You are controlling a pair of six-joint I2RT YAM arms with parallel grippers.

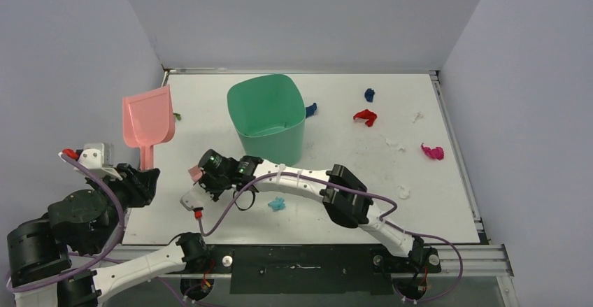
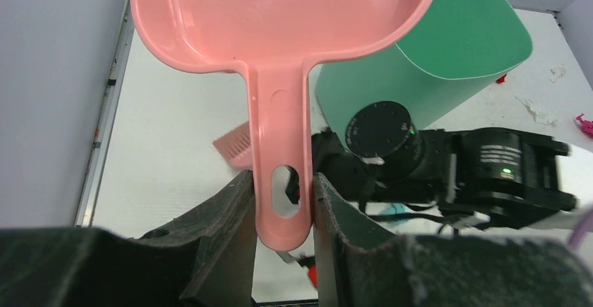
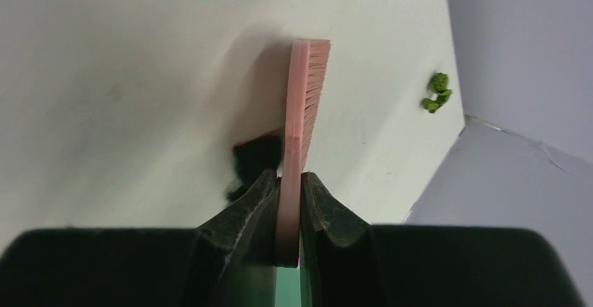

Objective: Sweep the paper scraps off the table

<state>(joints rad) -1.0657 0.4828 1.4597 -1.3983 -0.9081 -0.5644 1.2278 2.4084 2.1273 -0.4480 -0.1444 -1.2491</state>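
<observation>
My left gripper [image 1: 145,178] is shut on the handle of the pink dustpan [image 1: 147,119], which it holds over the table's left side; in the left wrist view the gripper [image 2: 283,205] clamps the handle end of the dustpan [image 2: 280,27]. My right gripper [image 1: 203,175] is shut on a pink brush [image 1: 196,173]; in the right wrist view the brush [image 3: 305,97] has a black wad [image 3: 255,159] beside it on the white table [image 1: 336,146]. Paper scraps lie scattered: teal [image 1: 277,203], dark blue [image 1: 311,109], blue [image 1: 369,95], red [image 1: 365,117], olive green [image 1: 177,117].
A green bin [image 1: 269,118] stands at the table's middle back, right behind the right gripper. A magenta wad [image 1: 432,152] and small white scraps [image 1: 395,144] lie at the right. Grey walls close in the table on three sides.
</observation>
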